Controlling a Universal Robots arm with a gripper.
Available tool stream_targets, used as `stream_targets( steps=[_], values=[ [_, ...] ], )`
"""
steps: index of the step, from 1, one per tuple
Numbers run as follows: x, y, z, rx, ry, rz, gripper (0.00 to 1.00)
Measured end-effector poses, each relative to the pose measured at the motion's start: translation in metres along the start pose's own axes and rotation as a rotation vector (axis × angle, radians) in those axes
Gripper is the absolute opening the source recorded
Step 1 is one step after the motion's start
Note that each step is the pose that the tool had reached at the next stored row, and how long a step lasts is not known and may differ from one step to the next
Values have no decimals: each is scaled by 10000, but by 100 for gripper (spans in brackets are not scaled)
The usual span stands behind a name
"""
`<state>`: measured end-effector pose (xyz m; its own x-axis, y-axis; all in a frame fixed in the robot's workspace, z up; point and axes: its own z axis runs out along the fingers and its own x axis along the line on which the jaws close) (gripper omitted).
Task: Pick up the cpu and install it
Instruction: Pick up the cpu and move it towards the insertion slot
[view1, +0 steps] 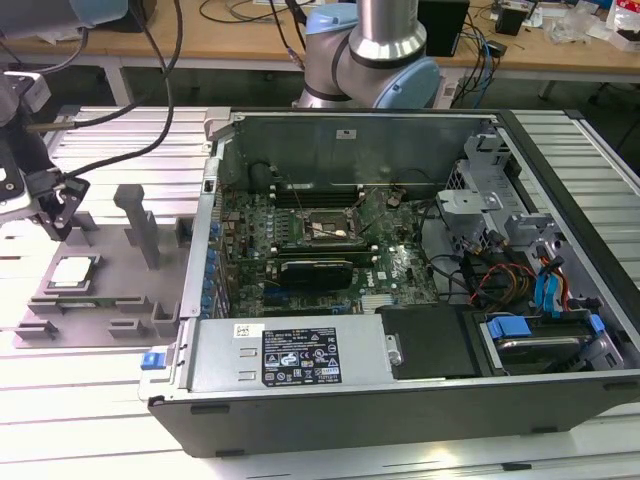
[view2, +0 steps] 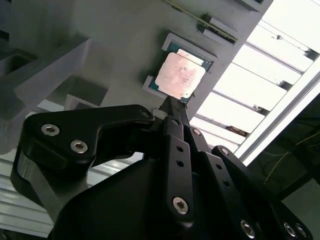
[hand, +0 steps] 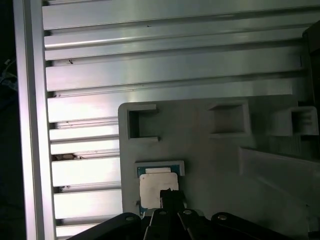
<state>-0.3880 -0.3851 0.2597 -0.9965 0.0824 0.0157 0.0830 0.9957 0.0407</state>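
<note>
**Metals and plastics, shiny and matt**

The cpu has a smooth metal top, silver-grey with a soft shine, and a thin darker rim. The tray under it is grey plastic, matt and even. The gripper is black with a matt, slightly satin surface, and its screw heads are bright metal. The tabletop is made of ribbed aluminium profiles, pale and reflecting the light. The computer case is bare grey sheet metal, dull inside, with a smooth printed label on one wall. The arm shows polished silver metal and light blue plastic caps.
</note>
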Motion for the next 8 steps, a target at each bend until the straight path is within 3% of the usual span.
stream_targets(
  steps=[2, 8],
  values=[
    [0, -2, 41, 32, 126, 6, 11],
    [8, -23, 124, 37, 148, 7, 11]
  ],
)
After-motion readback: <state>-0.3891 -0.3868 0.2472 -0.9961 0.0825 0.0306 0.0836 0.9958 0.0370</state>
